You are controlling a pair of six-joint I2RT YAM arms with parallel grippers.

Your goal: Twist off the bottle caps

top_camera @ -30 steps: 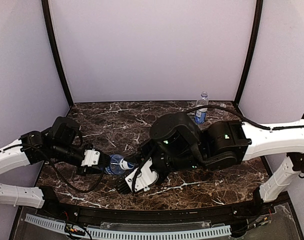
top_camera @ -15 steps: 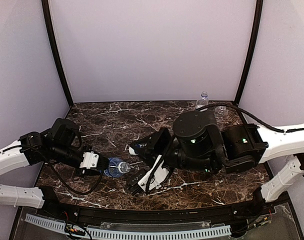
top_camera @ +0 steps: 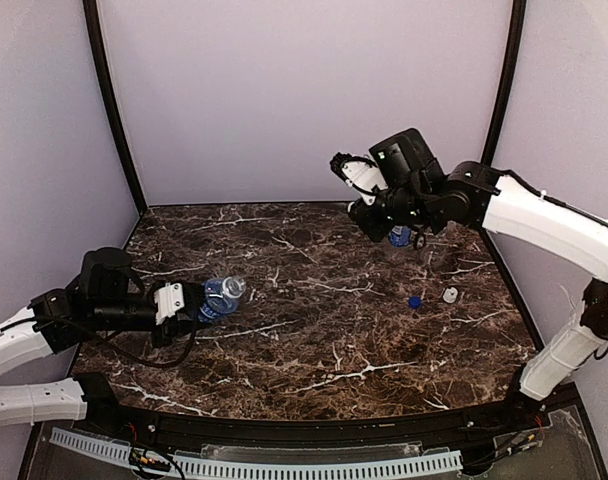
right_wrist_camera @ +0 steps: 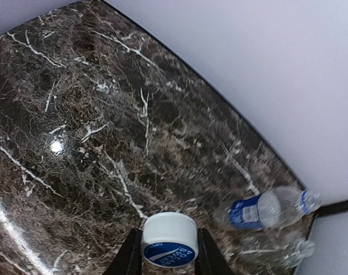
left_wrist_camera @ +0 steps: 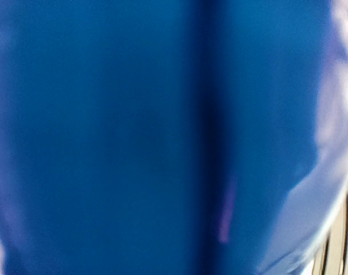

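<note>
Caps are totalling three: right gripper (right_wrist_camera: 168, 256) is pinching white cap (right_wrist_camera: 169, 238), blue cap (top_camera: 414, 301) and pale cap (top_camera: 450, 294) lying loose; left gripper (top_camera: 189, 300) is clasping one bottle (top_camera: 222, 292).

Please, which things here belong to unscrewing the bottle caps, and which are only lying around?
Belong to the job:
- clear plastic bottle with blue label in the left gripper
- white round plastic cap in the right gripper
- loose small blue cap and small white cap
- second blue-labelled bottle and plain clear bottle at the back right

Only there:
- dark marble-patterned table
</note>
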